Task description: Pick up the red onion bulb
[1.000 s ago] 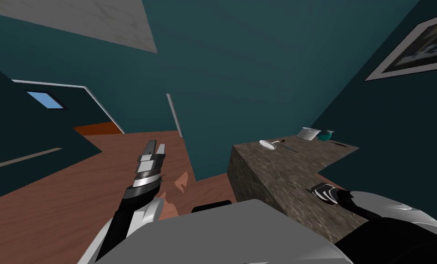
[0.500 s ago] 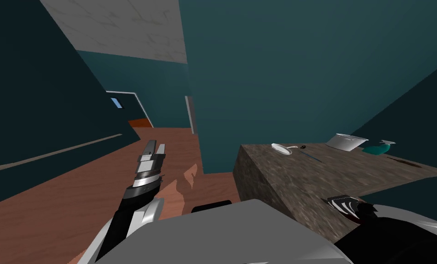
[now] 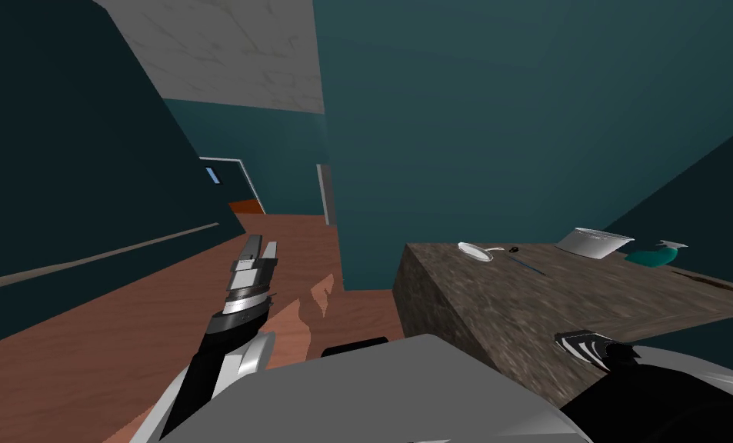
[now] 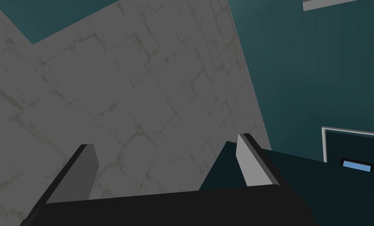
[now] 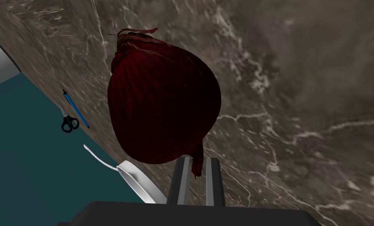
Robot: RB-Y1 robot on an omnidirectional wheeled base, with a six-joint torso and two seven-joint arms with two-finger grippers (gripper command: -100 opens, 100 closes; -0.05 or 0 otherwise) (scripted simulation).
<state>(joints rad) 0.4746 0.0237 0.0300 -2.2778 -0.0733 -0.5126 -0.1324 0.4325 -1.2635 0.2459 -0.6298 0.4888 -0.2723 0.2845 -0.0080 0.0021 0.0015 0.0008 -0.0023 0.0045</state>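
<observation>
- Red onion bulb (image 5: 162, 106), one, sits over the marbled countertop (image 5: 300, 78), its root tuft pinched in the right gripper (image 5: 197, 161).
- It is probably firm, light and slick with papery skin; the tuft could tear, so the broad sides look safer.
- Left gripper (image 3: 261, 244) is spread and empty.
- One white dish (image 3: 474, 251), one scissors (image 5: 69, 123), one blue pen (image 5: 76, 110), one grey bowl (image 3: 594, 243), one teal spray bottle (image 3: 655, 254).

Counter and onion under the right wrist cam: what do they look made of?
Counter: stone, likely marble. It is brown-grey with pale branching veins and a dull finish.
Onion: organic. It has dark red, dry-looking skin with faint lengthwise streaks, a shrivelled tuft at one end, and little shine.
</observation>
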